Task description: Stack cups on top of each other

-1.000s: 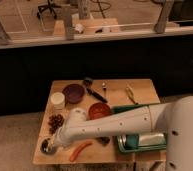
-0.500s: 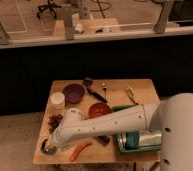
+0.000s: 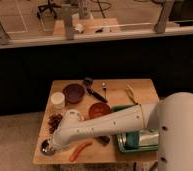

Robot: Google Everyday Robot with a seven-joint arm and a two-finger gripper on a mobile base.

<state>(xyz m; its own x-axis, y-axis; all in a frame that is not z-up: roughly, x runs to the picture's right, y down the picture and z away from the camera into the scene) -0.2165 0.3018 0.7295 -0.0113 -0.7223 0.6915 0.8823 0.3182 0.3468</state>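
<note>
Hand point(image 3: 52, 143) at shiny metal cup point(image 3: 46, 148), white cup point(image 3: 58, 100) apart

Robot's gripper point(image 3: 50, 145) sat at the front-left corner of the table point(image 3: 142, 89), right at the silver cup point(image 3: 44, 147), covering part of it at right; most of the cup showed. Contact btwn the two: couldn't tell. The arm point(image 3: 107, 125) hid the near rim of the reddish-brown bowl point(image 3: 98, 107), pt of the green tray point(image 3: 140, 144) & pt of a dark object point(image 3: 104, 140). Dark cluster point(image 3: 55, 121) by the arm was too blurred to ID. Robot body point(image 3: 182, 130) was cut off at right & bottom edges.
</note>
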